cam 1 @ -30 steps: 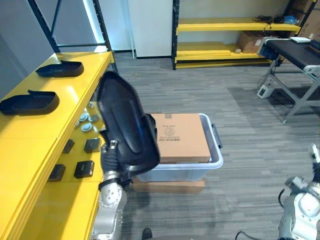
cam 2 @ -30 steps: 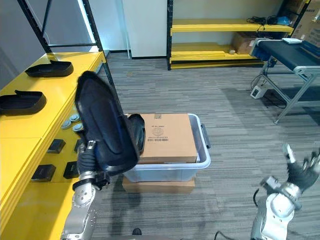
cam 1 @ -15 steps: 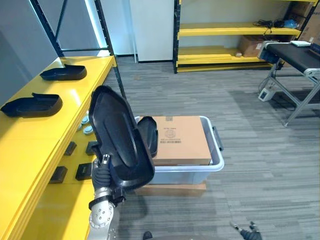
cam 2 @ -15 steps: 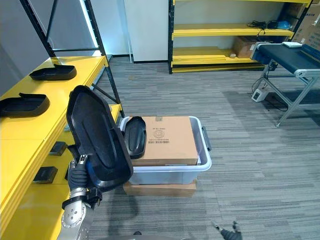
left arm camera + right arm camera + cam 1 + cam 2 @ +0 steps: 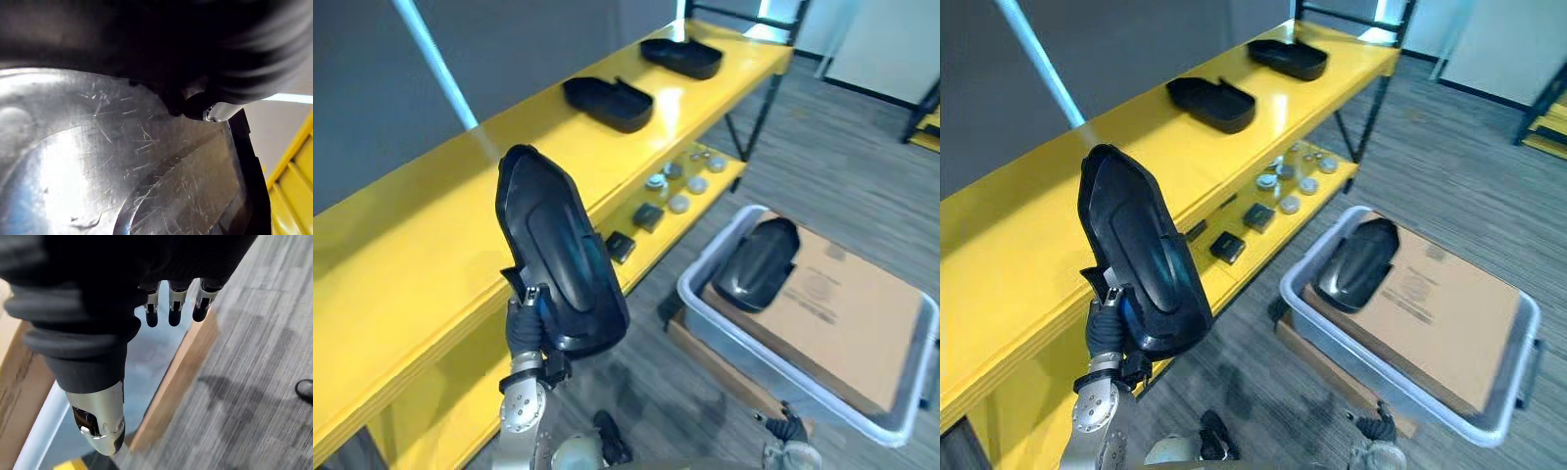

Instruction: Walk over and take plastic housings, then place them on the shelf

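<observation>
The fingers of the left hand (image 5: 529,318) are closed round the lower end of a black plastic housing (image 5: 558,259), holding it upright in front of the yellow shelf (image 5: 411,264). The fingers (image 5: 175,303) of the right hand (image 5: 93,308) hang straight and empty, low and away from the shelf.

The whole view has swung since a second ago. The shelf, then along the left edge, now runs across the middle, so the robot has turned to face it while the grip stays the same. Two more housings (image 5: 607,101) (image 5: 681,57) lie further along the shelf top. Off the shelf's open side, another housing (image 5: 756,264) rests on a cardboard box (image 5: 842,313) in a grey bin (image 5: 705,311).

The carry looks nearly over. The bare shelf top behind the held housing seems the likely place to set it down.
</observation>
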Controlling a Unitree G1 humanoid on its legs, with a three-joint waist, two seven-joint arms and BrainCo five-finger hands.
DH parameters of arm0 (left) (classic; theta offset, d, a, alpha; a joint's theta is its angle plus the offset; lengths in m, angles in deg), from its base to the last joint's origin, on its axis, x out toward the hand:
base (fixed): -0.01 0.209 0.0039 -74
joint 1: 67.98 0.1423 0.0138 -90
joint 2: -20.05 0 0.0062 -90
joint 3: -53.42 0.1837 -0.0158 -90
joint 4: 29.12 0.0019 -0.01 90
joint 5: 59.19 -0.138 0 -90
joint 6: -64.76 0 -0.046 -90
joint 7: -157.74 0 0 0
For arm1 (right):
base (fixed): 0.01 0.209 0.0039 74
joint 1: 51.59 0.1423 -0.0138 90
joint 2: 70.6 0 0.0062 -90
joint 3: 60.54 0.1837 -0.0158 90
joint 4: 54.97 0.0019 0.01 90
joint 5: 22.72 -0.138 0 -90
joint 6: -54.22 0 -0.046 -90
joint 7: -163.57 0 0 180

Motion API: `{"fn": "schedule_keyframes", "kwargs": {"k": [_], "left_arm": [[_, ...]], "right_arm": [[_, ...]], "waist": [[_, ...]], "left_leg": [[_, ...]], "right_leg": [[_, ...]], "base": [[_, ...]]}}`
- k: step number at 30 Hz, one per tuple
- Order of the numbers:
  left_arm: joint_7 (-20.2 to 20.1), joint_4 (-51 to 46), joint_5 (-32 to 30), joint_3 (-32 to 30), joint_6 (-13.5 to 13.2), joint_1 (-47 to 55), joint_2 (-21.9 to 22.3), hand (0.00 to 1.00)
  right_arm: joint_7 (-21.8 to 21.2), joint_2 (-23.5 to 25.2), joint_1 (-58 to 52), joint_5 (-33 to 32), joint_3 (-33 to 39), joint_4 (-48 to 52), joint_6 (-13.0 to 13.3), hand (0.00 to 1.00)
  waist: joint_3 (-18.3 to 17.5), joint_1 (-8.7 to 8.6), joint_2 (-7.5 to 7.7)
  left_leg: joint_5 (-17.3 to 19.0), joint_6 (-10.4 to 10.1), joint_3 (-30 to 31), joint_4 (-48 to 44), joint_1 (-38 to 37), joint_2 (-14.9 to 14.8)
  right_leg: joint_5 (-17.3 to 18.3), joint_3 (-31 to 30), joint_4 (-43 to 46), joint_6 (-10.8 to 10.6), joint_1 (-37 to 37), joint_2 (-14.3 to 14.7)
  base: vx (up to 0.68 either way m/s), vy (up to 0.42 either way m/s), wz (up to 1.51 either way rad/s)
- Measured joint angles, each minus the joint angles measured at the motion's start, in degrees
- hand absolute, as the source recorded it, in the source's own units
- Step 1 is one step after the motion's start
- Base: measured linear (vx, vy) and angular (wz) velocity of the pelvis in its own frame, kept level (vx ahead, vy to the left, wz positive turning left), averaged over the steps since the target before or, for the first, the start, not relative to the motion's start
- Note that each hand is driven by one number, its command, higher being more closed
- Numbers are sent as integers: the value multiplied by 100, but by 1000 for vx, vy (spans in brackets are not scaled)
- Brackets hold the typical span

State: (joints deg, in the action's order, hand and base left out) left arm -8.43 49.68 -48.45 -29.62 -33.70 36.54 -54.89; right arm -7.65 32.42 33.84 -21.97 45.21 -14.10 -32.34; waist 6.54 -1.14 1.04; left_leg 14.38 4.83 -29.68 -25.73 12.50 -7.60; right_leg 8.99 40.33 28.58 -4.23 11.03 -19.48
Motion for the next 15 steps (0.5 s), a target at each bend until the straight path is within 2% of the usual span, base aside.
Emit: {"fn": "schedule_keyframes", "kwargs": {"k": [1, 3, 4, 6, 7, 8, 9, 10, 12, 14, 15], "left_arm": [[-4, 35, -4, 154, -1, -62, -3, 100], [-1, 218, -28, 266, 0, -244, -55, 100], [13, 297, -35, 270, -1, -272, -30, 100], [18, 310, -78, 286, -2, -305, -35, 100], [30, 312, -143, 321, -9, -378, -37, 100], [44, 361, -207, 403, -49, -476, -39, 100], [81, 392, -251, 460, -81, -501, -38, 100], [99, 386, -251, 473, -104, -498, -48, 100], [135, 496, -259, 445, -97, -411, 112, 100], [126, 471, -266, 477, -100, -465, 164, 100], [122, 470, -277, 481, -100, -479, 184, 100]], "right_arm": [[0, 25, -18, 1, -4, -10, -3, 0], [-12, 80, -101, 9, -21, -11, -6, 0], [-13, 69, -229, 22, -98, -11, -9, 0], [-16, 85, -339, 39, -133, -10, -9, 0], [-17, 78, -429, 37, -181, -7, -9, 0], [-18, 49, -561, 37, -217, -4, -15, 0], [-18, 50, -652, 37, -235, -6, -20, 0], [-16, 89, -734, 33, -274, -6, -21, 0], [-31, 37, -761, 33, -281, -44, -43, 0], [-44, 31, -725, 33, -338, 146, -7, 0], [-48, 31, -697, 33, -337, 158, -5, 0]], "waist": [[13, -64, -19], [39, -204, -40], [53, -293, -65], [86, -377, -123], [86, -459, -126], [88, -471, -126], [77, -448, -61], [84, -426, 118], [65, -316, -31], [28, -118, -80], [28, -108, -74]], "left_leg": [[17, -24, 166, 131, -100, 85], [-48, -42, 558, 521, -438, 316], [-87, -31, 707, 682, -672, 401], [-89, -34, 1015, 788, -867, 496], [-93, -40, 1331, 795, -930, 554], [-94, -68, 1585, 754, -976, 628], [-94, -134, 1714, 754, -1046, 720], [-48, -235, 1783, 751, -1161, 872], [-4, -414, 1915, 662, -1242, 731], [-7, -505, 1884, 735, -1238, 541], [-12, -520, 1883, 786, -1250, 503]], "right_leg": [[209, -618, 555, 141, -323, -24], [842, -1857, 832, 130, -921, 445], [993, -2293, 777, 117, -1205, 687], [1077, -2850, 682, 165, -1642, 1009], [1106, -3405, 554, 111, -1955, 1283], [1036, -3849, 256, 20, -2201, 1468], [703, -4025, -201, -104, -2251, 1472], [-115, -4059, -721, -60, -2254, 1340], [-204, -3887, -683, 4, -2102, 1354], [-245, -3727, -1046, 71, -1906, 1501], [-270, -3697, -1117, 110, -1871, 1539]], "base": [[233, 198, 81], [295, 131, 99], [321, 94, 95], [302, 16, 103], [347, -47, 155], [352, -87, 164], [311, -87, 140], [334, -137, 114], [262, -118, 60], [182, -110, 14], [117, -118, 18]]}}
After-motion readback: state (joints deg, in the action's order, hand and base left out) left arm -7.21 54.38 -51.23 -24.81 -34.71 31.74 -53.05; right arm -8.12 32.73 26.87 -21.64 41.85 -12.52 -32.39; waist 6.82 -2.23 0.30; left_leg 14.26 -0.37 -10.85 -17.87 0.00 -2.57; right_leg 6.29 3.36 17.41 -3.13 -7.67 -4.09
